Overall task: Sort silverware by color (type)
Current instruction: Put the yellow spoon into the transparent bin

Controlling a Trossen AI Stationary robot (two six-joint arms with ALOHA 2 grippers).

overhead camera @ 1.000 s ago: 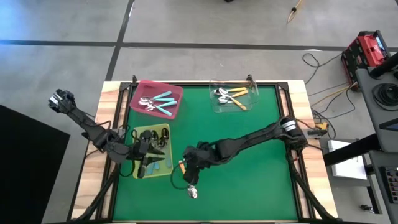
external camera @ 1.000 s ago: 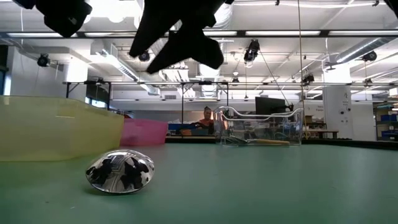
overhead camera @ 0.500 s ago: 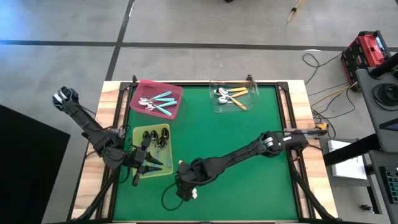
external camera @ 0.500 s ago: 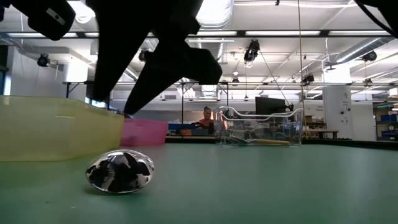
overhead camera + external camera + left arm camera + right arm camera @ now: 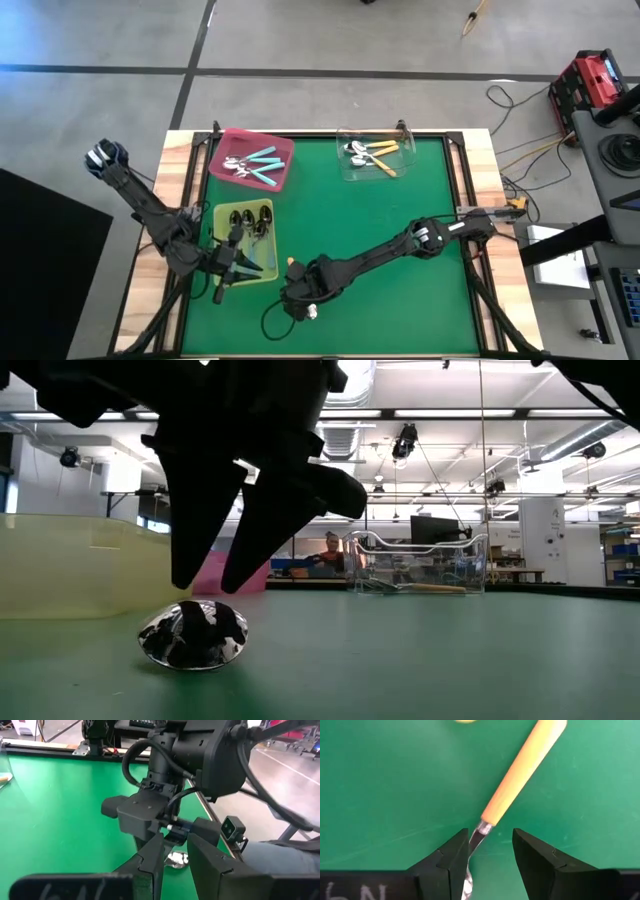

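Near the front of the green desk point(image 5: 400, 290), my right claw point(image 5: 303, 300) is down low over an orange-handled spoon point(image 5: 522, 774) lying flat on the mat. Fingers apart, one on each side of the neck where the orange handle meets the metal; not closed on it. From table height, the spoon's shiny bowl point(image 5: 193, 636) rests on the mat with my two fingertips coming down just above it.

My left claw point(image 5: 226, 275) hangs at the front edge of the yellow-green tray point(image 5: 262, 272), just left of the right claw. Fingers are narrowly parted, nothing between them that I can see.

Yellow-green tray: several spoons point(image 5: 250, 218), bowls toward the back of the tray; handles hard to make out.

Pink tray point(image 5: 280, 148), back left: spoons with light blue handles point(image 5: 262, 166), bowls bunched at its left side.

Clear tray point(image 5: 402, 168), back centre: orange-handled spoons point(image 5: 378, 155), bowls to the left.

Beyond the desk, a person point(image 5: 331, 546) is visible far off in the room.
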